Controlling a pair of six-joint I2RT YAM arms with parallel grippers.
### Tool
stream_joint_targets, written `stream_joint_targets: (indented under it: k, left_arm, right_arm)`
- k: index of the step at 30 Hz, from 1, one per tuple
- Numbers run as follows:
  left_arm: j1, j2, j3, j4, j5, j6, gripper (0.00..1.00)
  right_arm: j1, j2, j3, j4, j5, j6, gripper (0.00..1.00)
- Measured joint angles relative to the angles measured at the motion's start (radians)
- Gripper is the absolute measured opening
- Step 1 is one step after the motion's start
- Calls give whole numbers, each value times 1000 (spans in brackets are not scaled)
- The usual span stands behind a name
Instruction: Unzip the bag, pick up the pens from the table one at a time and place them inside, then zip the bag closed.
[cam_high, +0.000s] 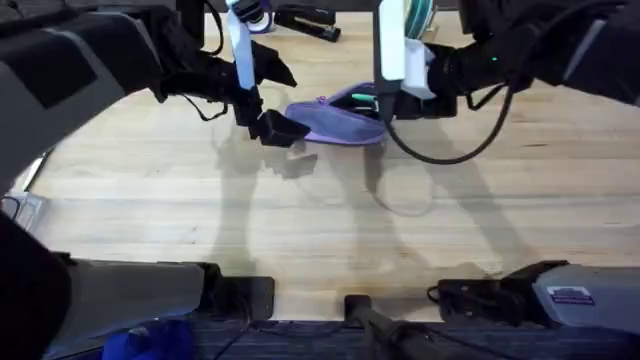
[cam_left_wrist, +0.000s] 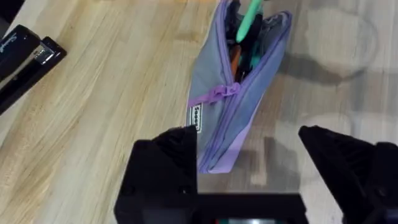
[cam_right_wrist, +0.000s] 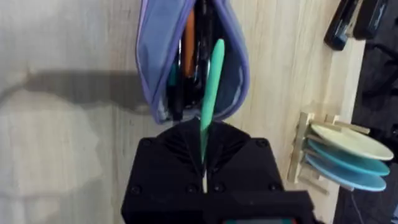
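Note:
The lavender bag (cam_high: 335, 122) lies on the wooden table (cam_high: 300, 220), far from the arm bases, its zipper partly open. In the left wrist view the zipper pull (cam_left_wrist: 221, 92) sits midway along the bag (cam_left_wrist: 214, 124), and my left gripper (cam_left_wrist: 249, 155) stands open astride the closed end. My right gripper (cam_right_wrist: 205, 152) is shut on a green pen (cam_right_wrist: 211, 87) whose far end points into the bag's open mouth (cam_right_wrist: 152, 62). An orange pen (cam_right_wrist: 188, 37) and dark pens lie inside. From overhead the green pen (cam_high: 362, 98) shows at the bag's right end beside my right gripper (cam_high: 388, 108).
A black stapler (cam_high: 310, 22) lies at the table's far edge, also seen as a stapler (cam_left_wrist: 25, 56) in the left wrist view. A wooden rack of blue and cream plates (cam_right_wrist: 345, 155) stands at the table's far edge.

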Motion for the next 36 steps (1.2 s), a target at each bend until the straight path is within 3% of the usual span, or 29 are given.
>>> stream_joint_targets:
  k: [24, 36]
  left_arm:
    - [0, 0, 0, 0, 0, 0, 993]
    - [0, 0, 0, 0, 0, 0, 993]
  right_arm:
    - [168, 167, 0, 189, 22, -21, 31]
    - [190, 196, 0, 297, 40, 58, 57]
